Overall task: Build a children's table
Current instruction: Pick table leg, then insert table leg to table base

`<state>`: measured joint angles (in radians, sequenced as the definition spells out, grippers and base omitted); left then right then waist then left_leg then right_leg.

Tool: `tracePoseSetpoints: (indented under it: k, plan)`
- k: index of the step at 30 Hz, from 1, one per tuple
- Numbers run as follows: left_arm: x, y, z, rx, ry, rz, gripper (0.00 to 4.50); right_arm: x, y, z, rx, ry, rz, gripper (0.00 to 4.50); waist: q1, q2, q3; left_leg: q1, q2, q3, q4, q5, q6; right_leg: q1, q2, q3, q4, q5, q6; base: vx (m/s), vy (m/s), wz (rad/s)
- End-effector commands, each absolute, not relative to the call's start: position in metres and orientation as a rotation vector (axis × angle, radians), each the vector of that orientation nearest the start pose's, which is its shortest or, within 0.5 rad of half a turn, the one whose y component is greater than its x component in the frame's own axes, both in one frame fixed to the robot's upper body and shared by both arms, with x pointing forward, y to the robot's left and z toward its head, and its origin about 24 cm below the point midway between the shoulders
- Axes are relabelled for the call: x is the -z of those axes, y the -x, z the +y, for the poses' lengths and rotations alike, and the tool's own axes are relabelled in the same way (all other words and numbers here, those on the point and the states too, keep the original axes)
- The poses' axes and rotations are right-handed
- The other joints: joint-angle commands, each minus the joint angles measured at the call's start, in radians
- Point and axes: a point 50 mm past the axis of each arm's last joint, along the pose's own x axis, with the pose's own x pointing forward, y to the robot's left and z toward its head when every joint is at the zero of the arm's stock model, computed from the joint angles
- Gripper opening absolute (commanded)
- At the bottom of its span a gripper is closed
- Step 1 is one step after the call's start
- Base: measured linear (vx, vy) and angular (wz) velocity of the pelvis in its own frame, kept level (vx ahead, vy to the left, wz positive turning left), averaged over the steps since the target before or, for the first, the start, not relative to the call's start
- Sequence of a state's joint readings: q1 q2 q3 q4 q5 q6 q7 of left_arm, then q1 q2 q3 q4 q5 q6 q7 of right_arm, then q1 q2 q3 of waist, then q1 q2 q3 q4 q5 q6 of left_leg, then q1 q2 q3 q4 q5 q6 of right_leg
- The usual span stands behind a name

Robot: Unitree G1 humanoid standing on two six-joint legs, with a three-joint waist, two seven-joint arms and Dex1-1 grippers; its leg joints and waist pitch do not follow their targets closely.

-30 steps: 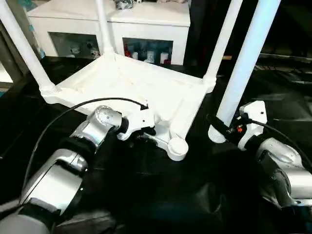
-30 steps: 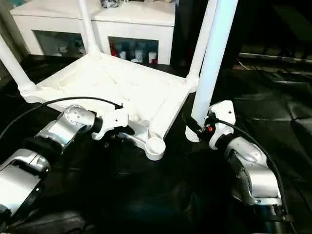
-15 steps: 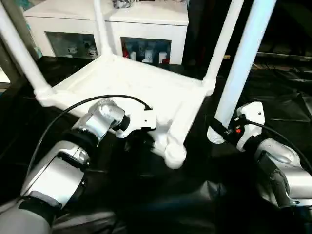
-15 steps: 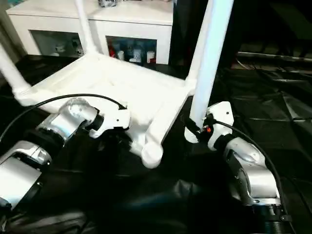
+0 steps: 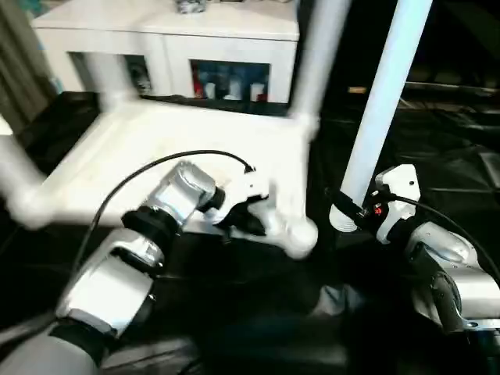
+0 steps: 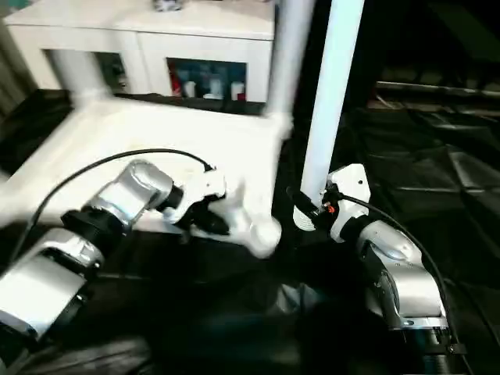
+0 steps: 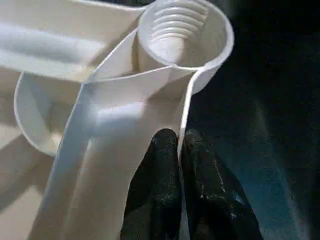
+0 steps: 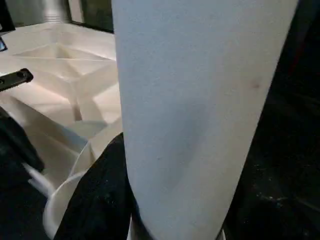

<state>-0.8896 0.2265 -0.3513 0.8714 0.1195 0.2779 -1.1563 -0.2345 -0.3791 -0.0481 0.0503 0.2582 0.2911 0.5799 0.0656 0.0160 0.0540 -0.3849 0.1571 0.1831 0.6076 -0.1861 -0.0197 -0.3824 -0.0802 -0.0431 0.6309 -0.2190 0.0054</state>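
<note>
One socket (image 7: 184, 31) is standing empty, threads showing. The left gripper (image 7: 180, 150) is pinching the top's (image 5: 156, 148) thin rib beside it; the right gripper (image 5: 351, 209) is clamping the loose leg (image 5: 383, 101) upright nearby. Best to steady the white, upturned top on the black floor (image 5: 258, 312), then bring the leg's end squarely over that socket.

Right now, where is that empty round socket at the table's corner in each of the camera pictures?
Left eye view: the empty socket is low centre, at the table's near corner.
Right eye view: same corner, left of centre.
Left wrist view: at the top, threads visible inside.
Right wrist view: likely the pale curved rim beside the loose leg.
Shared landmark: the left fingers, pinching the table rib that runs to the socket.
</note>
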Motion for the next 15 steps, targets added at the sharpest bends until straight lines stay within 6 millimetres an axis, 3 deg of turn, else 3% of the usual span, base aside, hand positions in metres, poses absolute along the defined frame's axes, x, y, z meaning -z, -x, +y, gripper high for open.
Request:
tracePoseSetpoints:
  k: [1,4,6,9,12,14,15]
  plan:
    - [-0.061,-0.35,0.102,1.216,-0.411,0.677,0.0,-0.089,-0.289,-0.191,-0.557,0.099,0.094,1.9,0.01,-0.006,-0.064,0.015,0.07,-0.032,-0.074,-0.165,0.066,0.051,-0.084,0.041,-0.08,-0.038,-0.311,0.0,0.0,0.0]
    - [-0.053,-0.34,0.097,1.146,-0.437,0.638,0.0,-0.091,-0.289,-0.186,-0.542,0.02,0.084,1.9,0.003,-0.003,-0.065,0.016,0.077,-0.033,-0.077,-0.163,0.074,0.05,-0.083,0.041,-0.076,-0.009,-0.319,0.0,0.0,0.0]
    - [-0.051,-0.335,0.093,1.143,-0.437,0.621,0.0,-0.092,-0.29,-0.183,-0.547,-0.018,0.076,1.9,0.002,-0.002,-0.064,0.018,0.076,-0.031,-0.077,-0.169,0.078,0.045,-0.081,0.041,-0.081,-0.038,-0.314,0.0,0.0,0.0]
    - [-0.047,-0.331,0.089,1.134,-0.448,0.6,0.0,-0.095,-0.293,-0.177,-0.565,-0.085,0.077,1.9,0.0,0.001,-0.06,0.019,0.076,-0.032,-0.084,-0.205,0.056,0.041,-0.077,0.042,-0.087,-0.092,-0.296,0.0,0.0,0.0]
    - [-0.047,-0.328,0.083,1.14,-0.424,0.56,0.0,-0.1,-0.297,-0.173,-0.603,-0.112,0.086,1.9,-0.002,-0.008,-0.06,0.021,0.076,-0.031,-0.086,-0.218,0.038,0.039,-0.076,0.044,-0.089,-0.115,-0.278,0.0,0.0,0.0]
    - [-0.047,-0.326,0.079,1.14,-0.417,0.509,0.0,-0.102,-0.298,-0.172,-0.634,-0.099,0.098,1.9,-0.001,-0.005,-0.06,0.018,0.075,-0.031,-0.085,-0.202,0.039,0.04,-0.078,0.045,-0.088,-0.104,-0.274,0.0,0.0,0.0]
    - [-0.047,-0.326,0.079,1.138,-0.415,0.505,0.29,-0.102,-0.298,-0.172,-0.636,-0.095,0.099,1.9,-0.002,-0.013,-0.061,0.017,0.075,-0.028,-0.083,-0.19,0.043,0.041,-0.079,0.045,-0.088,-0.088,-0.27,0.0,0.0,0.0]
